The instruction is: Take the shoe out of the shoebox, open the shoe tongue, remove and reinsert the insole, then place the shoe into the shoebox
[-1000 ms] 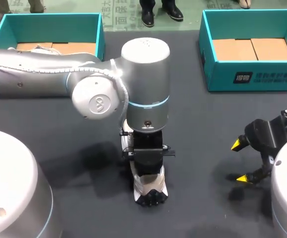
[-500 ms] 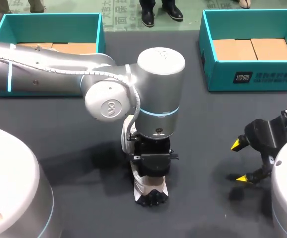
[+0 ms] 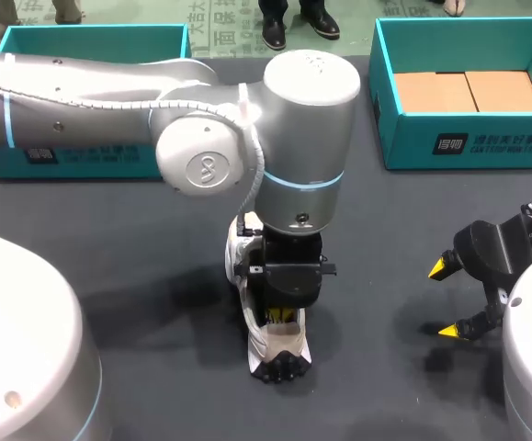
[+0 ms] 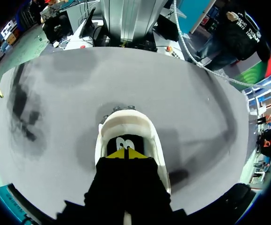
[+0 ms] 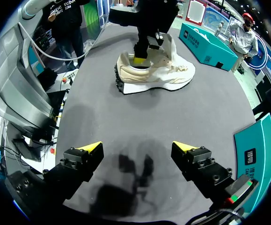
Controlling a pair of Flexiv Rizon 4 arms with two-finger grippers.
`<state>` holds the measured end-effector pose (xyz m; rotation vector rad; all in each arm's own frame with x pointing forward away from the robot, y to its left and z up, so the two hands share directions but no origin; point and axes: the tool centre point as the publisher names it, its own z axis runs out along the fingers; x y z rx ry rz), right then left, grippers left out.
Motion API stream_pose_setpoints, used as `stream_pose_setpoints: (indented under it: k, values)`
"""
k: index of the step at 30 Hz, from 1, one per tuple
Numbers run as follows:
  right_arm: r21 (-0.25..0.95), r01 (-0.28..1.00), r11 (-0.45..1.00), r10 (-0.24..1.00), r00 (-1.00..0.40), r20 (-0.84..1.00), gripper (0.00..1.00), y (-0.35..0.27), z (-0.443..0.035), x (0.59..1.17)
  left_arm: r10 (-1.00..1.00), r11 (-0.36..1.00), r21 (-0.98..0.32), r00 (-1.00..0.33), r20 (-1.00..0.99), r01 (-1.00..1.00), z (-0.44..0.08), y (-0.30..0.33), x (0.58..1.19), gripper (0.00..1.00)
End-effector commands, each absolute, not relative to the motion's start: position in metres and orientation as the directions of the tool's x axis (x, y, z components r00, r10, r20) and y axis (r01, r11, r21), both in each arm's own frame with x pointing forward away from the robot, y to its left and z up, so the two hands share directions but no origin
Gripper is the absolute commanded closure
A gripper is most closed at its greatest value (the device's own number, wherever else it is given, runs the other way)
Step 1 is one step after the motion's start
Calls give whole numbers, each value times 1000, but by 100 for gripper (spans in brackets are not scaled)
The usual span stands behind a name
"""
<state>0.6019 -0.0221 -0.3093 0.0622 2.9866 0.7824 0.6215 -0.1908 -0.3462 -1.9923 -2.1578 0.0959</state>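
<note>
A cream sneaker [image 3: 279, 354] with a black lugged sole lies on the dark table mat, heel toward me. My left arm comes in from the left and stands over it. The left gripper [image 4: 125, 153] is shut, its yellow tips pressed together inside the heel opening [image 5: 139, 57], just above the black insole [image 4: 124, 142]. Whether the tips pinch the insole's edge I cannot tell. The shoe's tongue stands up beside the left gripper in the right wrist view, where the whole sneaker [image 5: 158, 77] shows. My right gripper [image 3: 446, 299] hovers open over bare mat at the table's right, well apart from the shoe [image 5: 137, 149].
Two teal shoeboxes stand at the back of the table: one at the left [image 3: 91, 41], partly behind my left arm, and one at the right [image 3: 468, 142] with brown cardboard in its bottom. The left arm's big elbow [image 3: 307, 138] hangs over the table's middle.
My left arm has swung to the right and lifted; its yellow tips now show in the shoe's opening. The shoe has stayed put. The right arm has not moved.
</note>
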Motion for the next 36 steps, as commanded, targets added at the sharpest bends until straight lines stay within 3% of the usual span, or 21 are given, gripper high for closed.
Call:
stream_pose_setpoints:
  k: [1, 8, 17, 18, 20, 24, 26, 27, 36]
  values:
    - [490, 26, 871, 55, -998, -45, 0, -22, -309, 599, 989, 108, -137, -92, 119, 985, -339, -190, 622, 100]
    - [490, 26, 871, 55, -998, -45, 0, -22, -309, 599, 981, 173, -27, -169, 100, 985, -347, -181, 630, 100]
    - [490, 26, 871, 55, -998, -45, 0, -22, -309, 599, 977, 200, -12, -199, 77, 980, -360, -174, 647, 100]
    - [490, 26, 871, 55, -998, -45, 0, -22, -309, 599, 977, 200, 8, -200, 73, 980, -362, -173, 649, 86]
    - [490, 26, 871, 55, -998, -45, 0, -22, -309, 599, 976, 205, 21, -206, 76, 979, -365, -174, 651, 70]
    - [490, 26, 871, 55, -998, -45, 0, -22, -309, 599, 971, 221, 58, -225, 80, 974, -368, -174, 653, 45]
    - [490, 26, 871, 55, -998, -45, 0, -22, -309, 599, 971, 219, 61, -223, 81, 974, -368, -174, 650, 21]
    - [490, 26, 871, 55, -998, -45, 0, -22, -309, 599, 971, 218, 67, -224, 83, 974, -368, -173, 650, 1]
    - [490, 26, 871, 55, -998, -45, 0, -22, -309, 599, 965, 237, 77, -244, 94, 968, -367, -165, 651, 0]
